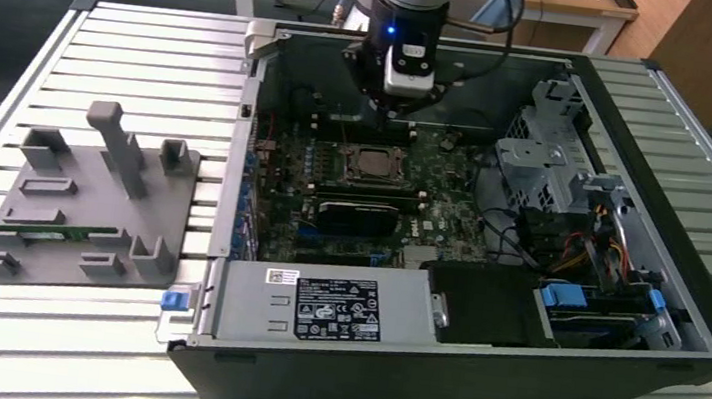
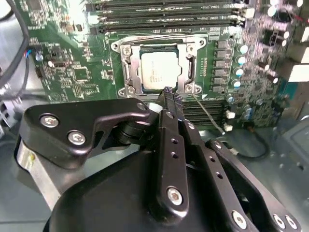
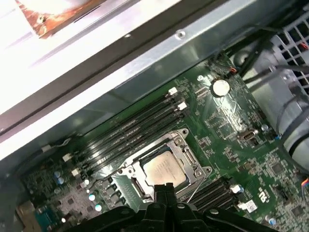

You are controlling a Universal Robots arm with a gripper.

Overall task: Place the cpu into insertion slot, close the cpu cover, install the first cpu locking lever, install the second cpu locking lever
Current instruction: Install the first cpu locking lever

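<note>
The cpu [image 2: 159, 70] lies flat in the insertion slot [image 2: 189, 70] on the green motherboard, silver top up. Its cpu cover [image 2: 126, 67] is down around it as a silver frame. A thin wire locking lever [image 2: 208, 115] slants away from the socket's corner, and another [image 2: 159, 36] runs along the socket's far edge. My gripper [image 2: 169, 96] hangs just above the socket's edge, fingers pressed together with nothing between them. The exterior view has the gripper [image 1: 395, 121] over the board just behind the cpu [image 1: 367, 166]. The first wrist view has the gripper [image 3: 164, 189] at the edge of the cpu [image 3: 164, 169].
The open computer case [image 1: 609, 98] walls in the board on all sides. A black card [image 1: 361, 215] sits in front of the socket. Memory slots [image 2: 164, 14] flank it. A drive cage [image 1: 542, 160] with cables stands on the exterior view's right, a grey fixture plate [image 1: 72, 218] on its left.
</note>
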